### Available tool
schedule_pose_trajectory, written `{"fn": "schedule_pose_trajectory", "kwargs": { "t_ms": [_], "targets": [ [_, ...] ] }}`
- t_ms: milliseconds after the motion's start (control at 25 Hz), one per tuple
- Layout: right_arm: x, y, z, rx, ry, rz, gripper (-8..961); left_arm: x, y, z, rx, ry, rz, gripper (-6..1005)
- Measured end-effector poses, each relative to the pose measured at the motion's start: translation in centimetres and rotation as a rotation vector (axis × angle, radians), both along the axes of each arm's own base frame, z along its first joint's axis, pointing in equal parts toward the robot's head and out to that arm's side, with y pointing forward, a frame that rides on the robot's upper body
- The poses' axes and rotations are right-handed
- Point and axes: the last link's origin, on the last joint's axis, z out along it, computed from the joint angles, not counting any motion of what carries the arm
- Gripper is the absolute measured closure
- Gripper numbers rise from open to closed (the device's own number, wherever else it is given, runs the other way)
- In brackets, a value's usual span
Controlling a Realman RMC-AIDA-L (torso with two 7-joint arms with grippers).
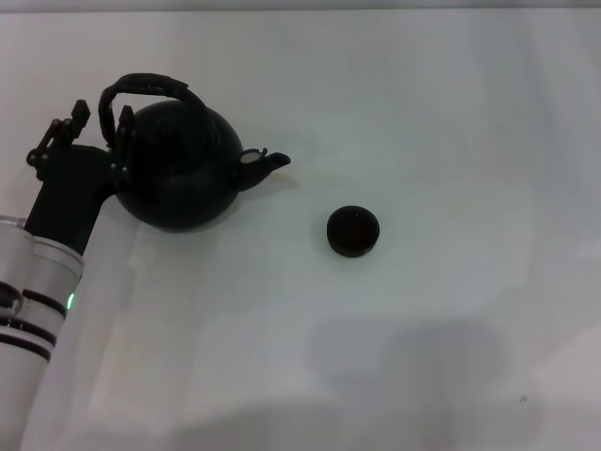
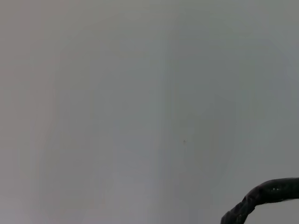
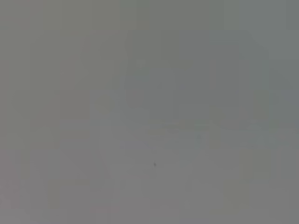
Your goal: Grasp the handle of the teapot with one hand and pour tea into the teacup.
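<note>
Teapot (image 1: 180, 174) stands upright on the white table (image 1: 441, 122), far-left part of the scene, stubby spout (image 1: 268, 163) aimed right. Handle (image 1: 146, 91) arches over its top; a short curve of it also shows in the left wrist view (image 2: 261, 198). Teacup (image 1: 353, 231) sits on the table right of the teapot and slightly nearer, apart from the spout. Left gripper (image 1: 94, 132) is at the teapot's left side, fingers spread to either side of the handle's left leg, one finger (image 1: 123, 127) against the pot; firm pinch not confirmed. Right gripper out of sight.
</note>
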Motion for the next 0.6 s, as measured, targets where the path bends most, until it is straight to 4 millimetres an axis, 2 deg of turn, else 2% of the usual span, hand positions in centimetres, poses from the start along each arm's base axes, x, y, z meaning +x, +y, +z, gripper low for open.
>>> {"fn": "schedule_pose_trajectory", "kwargs": {
  "t_ms": [280,480,600],
  "targets": [
    [0.1,-0.1,-0.1,-0.004,-0.005,-0.001,121,-0.3,-1.1,0.5,0.033,-0.005,-0.009,421],
    [0.1,-0.1,-0.1,-0.006,-0.007,-0.001,121,-1.0,-2.3,1.6,0.076,-0.046,-0.023,212],
    [0.0,-0.1,-0.3,-0.020,-0.013,0.004,121,-1.9,-2.9,2.5,0.095,-0.131,-0.011,179]
  ]
}}
